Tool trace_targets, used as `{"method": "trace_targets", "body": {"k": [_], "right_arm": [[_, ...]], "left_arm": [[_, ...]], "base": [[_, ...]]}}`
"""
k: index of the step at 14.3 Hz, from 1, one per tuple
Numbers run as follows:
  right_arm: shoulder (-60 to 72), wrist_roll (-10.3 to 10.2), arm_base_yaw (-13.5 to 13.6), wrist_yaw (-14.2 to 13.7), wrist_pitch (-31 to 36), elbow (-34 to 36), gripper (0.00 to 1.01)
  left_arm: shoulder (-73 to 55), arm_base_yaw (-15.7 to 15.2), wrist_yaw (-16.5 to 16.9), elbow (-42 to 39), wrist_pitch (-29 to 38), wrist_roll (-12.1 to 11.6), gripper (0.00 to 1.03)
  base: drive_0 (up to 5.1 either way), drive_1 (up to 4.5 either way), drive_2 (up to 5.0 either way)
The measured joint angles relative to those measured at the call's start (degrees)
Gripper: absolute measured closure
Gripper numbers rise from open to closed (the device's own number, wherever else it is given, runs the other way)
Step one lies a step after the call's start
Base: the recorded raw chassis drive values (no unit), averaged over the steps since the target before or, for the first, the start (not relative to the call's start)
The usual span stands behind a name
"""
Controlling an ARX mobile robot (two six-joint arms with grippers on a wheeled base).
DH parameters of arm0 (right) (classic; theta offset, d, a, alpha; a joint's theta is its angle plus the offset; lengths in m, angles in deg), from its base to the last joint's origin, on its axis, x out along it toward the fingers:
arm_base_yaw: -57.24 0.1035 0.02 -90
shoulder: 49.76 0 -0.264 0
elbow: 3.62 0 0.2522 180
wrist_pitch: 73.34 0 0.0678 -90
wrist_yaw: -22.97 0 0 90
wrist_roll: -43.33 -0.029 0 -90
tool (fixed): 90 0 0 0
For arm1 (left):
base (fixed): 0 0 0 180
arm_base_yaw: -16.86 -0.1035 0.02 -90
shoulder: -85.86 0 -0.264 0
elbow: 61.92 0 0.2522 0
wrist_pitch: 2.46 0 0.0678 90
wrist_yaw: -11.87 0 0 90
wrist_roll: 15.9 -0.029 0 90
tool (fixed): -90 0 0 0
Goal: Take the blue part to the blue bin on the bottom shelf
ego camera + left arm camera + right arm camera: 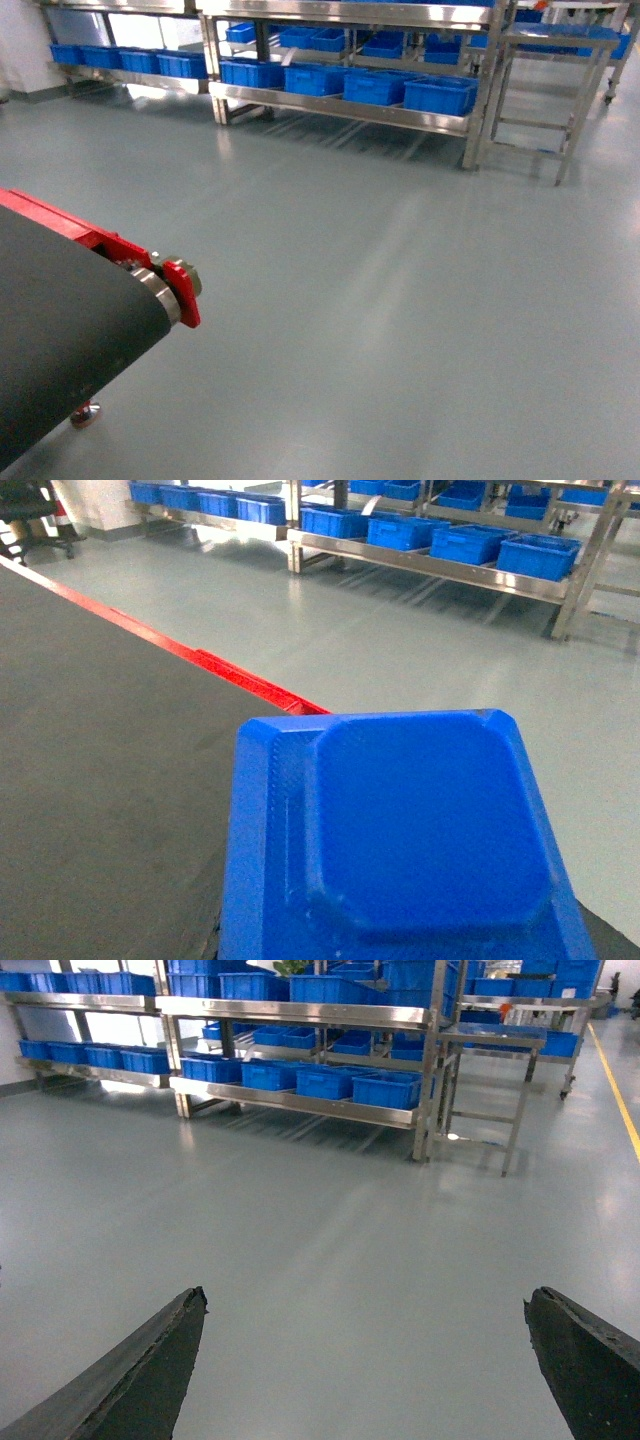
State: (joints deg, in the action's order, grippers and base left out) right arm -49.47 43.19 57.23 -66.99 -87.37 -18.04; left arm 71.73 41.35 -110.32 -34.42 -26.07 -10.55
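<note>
Grey-green glossy floor [400, 300] fills most of the head and right wrist views and lies bare between the robot and the racks at the far side.

Long stainless-steel bottom shelf [340, 107] with a flat front rail runs across the far wall on perforated steel uprights. Four open blue plastic bins [440, 95] sit in a row on it, near each other; further blue bins stand on the level above and on the adjoining rack to the left. Small square steel table [555, 45] stands just beside the rack's right end.

Dark grey conveyor belt [60, 320] with a red side frame [185, 290] and a metal end roller occupies the lower left of the head view.

Blue moulded plastic part [410, 830], squarish with chamfered corners and a raised centre panel, fills the lower middle of the left wrist view. It sits at or over the conveyor belt's near end, well apart from the bottom shelf. It is held in the left gripper.

Left gripper: only slivers of the fingers show at either side of the part in the left wrist view; jaws closed on the part.

Right gripper [365, 1360]: two black fingers [130, 1380] at the lower corners of the right wrist view, spread wide, nothing between them, floor beneath.
</note>
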Motion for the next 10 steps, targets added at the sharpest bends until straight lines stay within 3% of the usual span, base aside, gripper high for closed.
{"method": "trace_targets", "body": {"k": [10], "right_arm": [[0.0,0.0,0.0,0.0,0.0,0.0,0.03]], "left_arm": [[0.0,0.0,0.0,0.0,0.0,0.0,0.60]], "base": [[-1.6,-1.60,-1.6]]}}
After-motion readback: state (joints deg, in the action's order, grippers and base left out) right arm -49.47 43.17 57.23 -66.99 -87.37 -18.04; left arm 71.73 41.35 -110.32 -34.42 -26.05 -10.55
